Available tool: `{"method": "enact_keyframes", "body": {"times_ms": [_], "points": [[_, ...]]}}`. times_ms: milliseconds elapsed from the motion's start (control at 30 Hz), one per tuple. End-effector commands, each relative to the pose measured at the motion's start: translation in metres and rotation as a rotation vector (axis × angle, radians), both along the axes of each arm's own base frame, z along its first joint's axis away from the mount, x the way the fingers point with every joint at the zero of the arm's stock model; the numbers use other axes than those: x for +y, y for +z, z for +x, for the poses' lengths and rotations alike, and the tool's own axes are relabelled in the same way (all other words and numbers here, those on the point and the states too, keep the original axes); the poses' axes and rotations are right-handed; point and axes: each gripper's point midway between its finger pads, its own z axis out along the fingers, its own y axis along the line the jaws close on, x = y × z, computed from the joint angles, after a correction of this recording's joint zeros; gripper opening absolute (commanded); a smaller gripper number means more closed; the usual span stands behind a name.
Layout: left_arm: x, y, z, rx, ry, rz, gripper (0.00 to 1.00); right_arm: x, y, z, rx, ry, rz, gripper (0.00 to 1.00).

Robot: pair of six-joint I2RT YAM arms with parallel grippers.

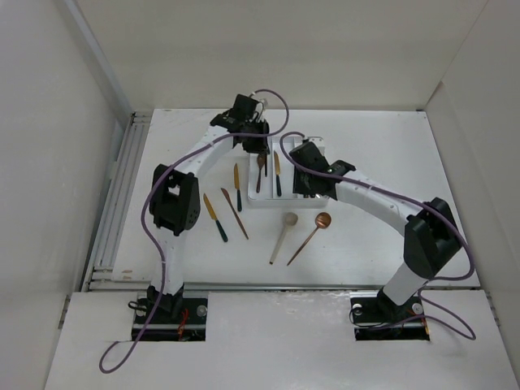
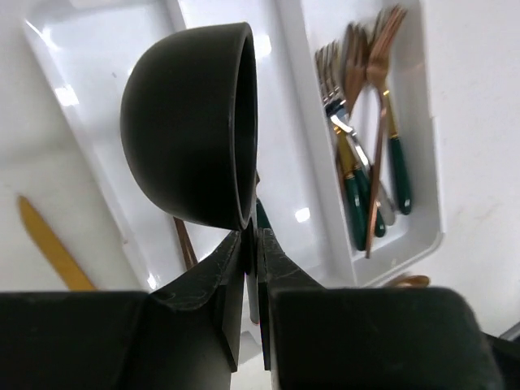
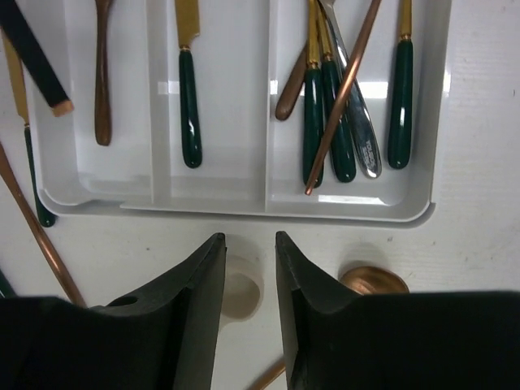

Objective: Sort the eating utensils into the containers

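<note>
Left pincer (image 2: 253,240) was clamped shut on the black spoon (image 2: 191,122), bowl jutting past the fingertips, above the tray (image 2: 431,236) toward the desk's far edge. Right pincer (image 3: 248,244) hung part open, empty, over the cream spoon (image 3: 241,286) beside the tray's near edge. Forks (image 3: 325,114) lay in its right compartment.

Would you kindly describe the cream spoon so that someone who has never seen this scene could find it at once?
Find the white tray in the middle of the table. Just off its near end, toward the robot, two spoons lie side by side. The cream spoon is the left one, pale all over, unlike the shiny copper spoon beside it.
</note>
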Motion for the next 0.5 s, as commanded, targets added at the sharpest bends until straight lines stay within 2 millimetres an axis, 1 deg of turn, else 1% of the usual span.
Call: {"method": "enact_keyframes", "body": {"times_ms": [0, 33, 67, 100, 133, 200, 300, 333, 367, 400, 433, 467], "points": [[0.000, -0.024, 0.005, -0.001, 0.003, 0.039, 0.00, 0.001, 0.018, -0.003, -0.048, -0.036, 0.064, 0.38], [-0.002, -0.030, 0.000, 0.002, -0.009, 0.058, 0.00, -0.005, 0.011, -0.007, -0.034, -0.053, 0.043, 0.39], [-0.001, -0.040, 0.001, 0.011, -0.003, 0.071, 0.00, -0.006, 0.015, -0.008, -0.036, -0.067, 0.060, 0.46], [0.001, -0.046, 0.002, 0.013, -0.004, 0.086, 0.00, -0.009, 0.012, -0.013, -0.024, -0.068, 0.050, 0.47], [0.001, -0.046, 0.002, 0.013, -0.004, 0.086, 0.02, -0.011, 0.007, -0.015, -0.013, -0.079, 0.052, 0.47], [-0.001, -0.046, 0.001, 0.004, -0.011, 0.100, 0.08, -0.016, 0.004, -0.021, 0.004, -0.115, 0.055, 0.48], [0.001, -0.047, 0.002, -0.004, -0.013, 0.111, 0.24, -0.022, 0.002, -0.030, 0.015, -0.148, 0.076, 0.48], [0.001, -0.047, 0.002, -0.004, -0.013, 0.112, 0.27, -0.024, 0.001, -0.033, 0.018, -0.148, 0.074, 0.48], [0.002, -0.050, 0.000, 0.004, -0.014, 0.116, 0.32, -0.027, -0.003, -0.037, 0.026, -0.156, 0.074, 0.48], [-0.003, -0.050, -0.003, 0.004, -0.023, 0.116, 0.40, -0.027, -0.006, -0.037, 0.028, -0.156, 0.073, 0.48], [-0.003, -0.055, -0.003, 0.012, -0.023, 0.120, 0.44, -0.028, -0.004, -0.039, 0.024, -0.163, 0.083, 0.48], [-0.001, -0.055, -0.002, 0.009, -0.018, 0.126, 0.46, -0.029, 0.001, -0.039, 0.014, -0.162, 0.093, 0.49]]}}
